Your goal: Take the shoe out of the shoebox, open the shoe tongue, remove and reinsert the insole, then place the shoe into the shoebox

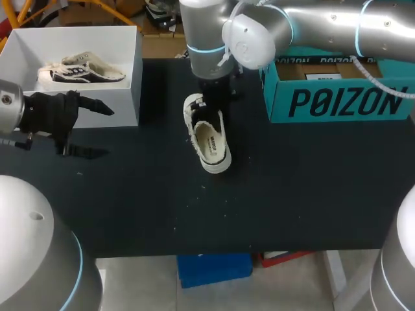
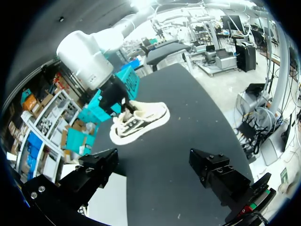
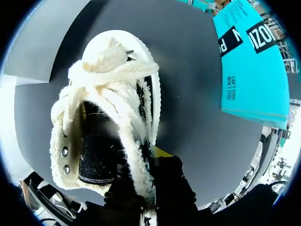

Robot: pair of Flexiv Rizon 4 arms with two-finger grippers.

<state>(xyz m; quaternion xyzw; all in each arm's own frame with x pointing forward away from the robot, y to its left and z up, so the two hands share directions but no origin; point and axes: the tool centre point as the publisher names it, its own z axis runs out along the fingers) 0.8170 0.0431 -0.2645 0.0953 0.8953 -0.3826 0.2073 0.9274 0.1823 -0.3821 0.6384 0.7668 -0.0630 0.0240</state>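
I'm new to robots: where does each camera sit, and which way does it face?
Head view: above and behind, looking down on the black table; left arm and right arm enter from the sides.
Left wrist view: on the left arm, looking across the table past its open left gripper.
Right wrist view: on the right arm, looking down along the right gripper, clamped on the cream and black sneaker.
All three show that sneaker.
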